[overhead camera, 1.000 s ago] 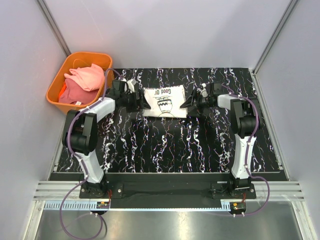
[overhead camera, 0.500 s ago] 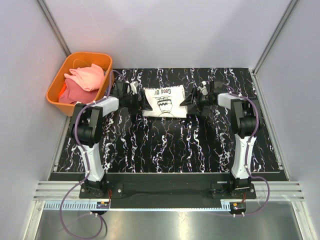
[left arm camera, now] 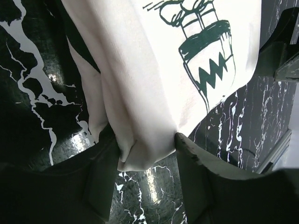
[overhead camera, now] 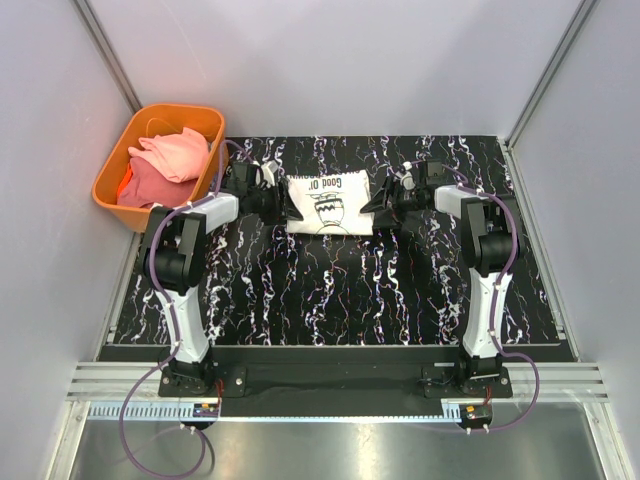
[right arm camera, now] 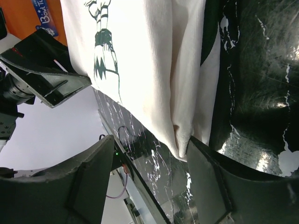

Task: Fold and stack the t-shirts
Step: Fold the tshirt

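A folded cream t-shirt (overhead camera: 328, 203) with a black cartoon print lies on the black marbled mat (overhead camera: 330, 290) at the back centre. My left gripper (overhead camera: 283, 207) is at its left edge and my right gripper (overhead camera: 372, 207) at its right edge. In the left wrist view the shirt's folded corner (left arm camera: 140, 121) sits between the parted fingers of the left gripper (left arm camera: 147, 154) and touches both. In the right wrist view the right gripper (right arm camera: 149, 154) is partly open, and the shirt's corner (right arm camera: 182, 135) rests against one finger. Pink and coral t-shirts (overhead camera: 165, 160) lie in a basket.
An orange basket (overhead camera: 112, 170) stands at the back left, on the mat's corner. Grey walls close in the back and sides. A metal rail (overhead camera: 330, 385) runs along the near edge by the arm bases.
My left arm has swung its elbow inward and its gripper has shifted slightly at the shirt's left edge. The right gripper and the shirt have hardly moved.
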You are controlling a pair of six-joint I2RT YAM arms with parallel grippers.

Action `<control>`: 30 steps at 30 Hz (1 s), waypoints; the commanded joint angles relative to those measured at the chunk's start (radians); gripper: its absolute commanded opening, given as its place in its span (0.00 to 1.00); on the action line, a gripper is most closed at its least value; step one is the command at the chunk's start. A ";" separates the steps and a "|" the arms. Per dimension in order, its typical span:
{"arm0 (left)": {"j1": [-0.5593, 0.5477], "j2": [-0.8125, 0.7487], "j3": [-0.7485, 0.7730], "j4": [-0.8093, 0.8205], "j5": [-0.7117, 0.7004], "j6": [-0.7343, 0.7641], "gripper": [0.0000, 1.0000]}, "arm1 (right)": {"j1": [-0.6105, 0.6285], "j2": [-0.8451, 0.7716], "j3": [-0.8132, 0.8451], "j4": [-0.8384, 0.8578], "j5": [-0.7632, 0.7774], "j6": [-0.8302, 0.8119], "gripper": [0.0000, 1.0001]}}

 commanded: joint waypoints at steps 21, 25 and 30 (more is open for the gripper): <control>-0.003 0.092 0.047 -0.113 0.022 -0.004 0.29 | 0.037 -0.007 -0.034 0.008 0.030 -0.016 0.59; -0.004 0.064 -0.016 -0.120 0.056 -0.028 0.03 | 0.037 -0.039 -0.103 0.005 0.030 -0.012 0.24; -0.024 -0.069 -0.213 -0.121 0.083 -0.063 0.00 | 0.037 -0.186 -0.268 0.002 0.016 0.005 0.03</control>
